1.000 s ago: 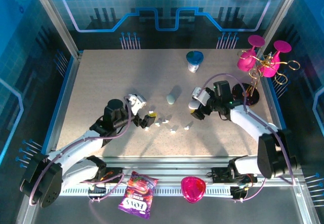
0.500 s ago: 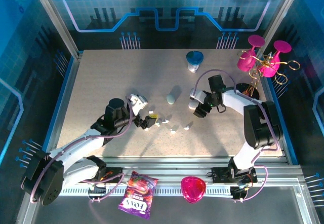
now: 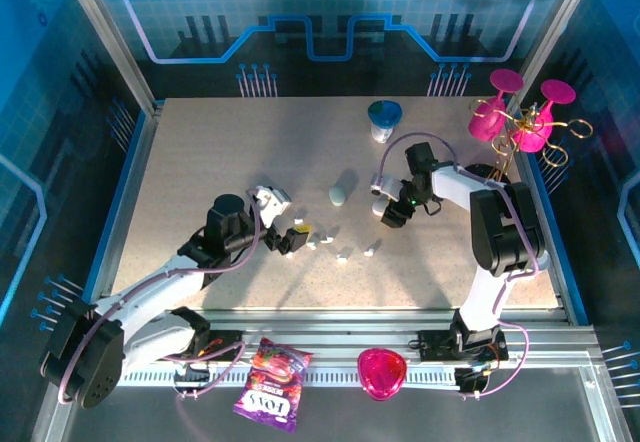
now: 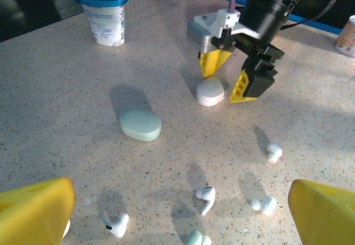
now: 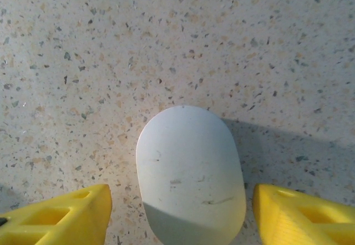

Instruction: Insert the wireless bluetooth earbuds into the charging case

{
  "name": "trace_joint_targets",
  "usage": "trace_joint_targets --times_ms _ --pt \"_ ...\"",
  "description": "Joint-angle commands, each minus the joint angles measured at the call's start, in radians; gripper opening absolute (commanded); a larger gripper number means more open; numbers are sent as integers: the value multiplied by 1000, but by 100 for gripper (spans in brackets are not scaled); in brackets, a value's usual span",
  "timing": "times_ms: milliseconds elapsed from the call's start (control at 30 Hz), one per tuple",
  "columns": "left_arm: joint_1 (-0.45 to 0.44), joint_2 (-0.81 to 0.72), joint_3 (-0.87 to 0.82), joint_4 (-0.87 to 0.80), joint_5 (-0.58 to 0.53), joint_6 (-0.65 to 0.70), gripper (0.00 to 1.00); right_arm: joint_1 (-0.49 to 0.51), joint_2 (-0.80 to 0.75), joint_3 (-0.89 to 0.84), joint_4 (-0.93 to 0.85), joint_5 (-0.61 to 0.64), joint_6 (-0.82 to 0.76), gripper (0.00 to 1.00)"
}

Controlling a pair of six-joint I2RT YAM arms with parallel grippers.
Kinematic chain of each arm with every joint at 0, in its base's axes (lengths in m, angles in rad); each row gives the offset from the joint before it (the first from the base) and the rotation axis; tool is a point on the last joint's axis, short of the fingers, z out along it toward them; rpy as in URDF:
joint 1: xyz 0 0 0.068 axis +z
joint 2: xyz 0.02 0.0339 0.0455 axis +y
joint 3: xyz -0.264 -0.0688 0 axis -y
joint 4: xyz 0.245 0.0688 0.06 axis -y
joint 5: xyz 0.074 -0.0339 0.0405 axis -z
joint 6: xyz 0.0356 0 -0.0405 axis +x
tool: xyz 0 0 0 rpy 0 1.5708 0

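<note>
**Operator:** Top view: where did things stand?

**Legend:** Your left gripper [image 3: 292, 238] stood with its jaws spread wide. The earbuds [image 3: 343, 257] lay scattered on the table [image 3: 220, 152] from its 3 o'clock outward. Your right gripper [image 3: 386, 205] straddled the white charging case [image 3: 380, 206], at 3 o'clock of the mint case [image 3: 340, 195] and 6 o'clock of the blue-lidded cup [image 3: 384, 119].

**Operator:** Left wrist view?

**Legend:** Several earbuds [image 4: 206, 198] lay loose ahead of your wide yellow fingers [image 4: 33, 212]. The white charging case [image 4: 210, 91] sat at 12 o'clock, between the right gripper's fingers.

**Operator:** Right wrist view?

**Legend:** The white charging case [image 5: 190, 173] lay closed at centre. Your fingers [image 5: 61, 214] flanked it at 8 and 4 o'clock, apart, with a strip of table showing on each side.
</note>
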Motion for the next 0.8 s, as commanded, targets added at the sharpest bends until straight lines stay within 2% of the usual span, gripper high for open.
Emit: trace_joint_targets --times_ms 0,133,400,767 --pt "-6 -16 6 -14 12 -7 99 -14 25 28 -49 -6 -21 65" --pt "-6 -14 10 -12 15 -7 99 -13 40 40 -66 -4 -29 59" --pt "-6 -11 11 -10 18 -12 99 -12 35 36 -62 -3 -25 42" --pt "-6 -7 32 -12 42 -3 99 22 -145 0 -66 -28 26 38"
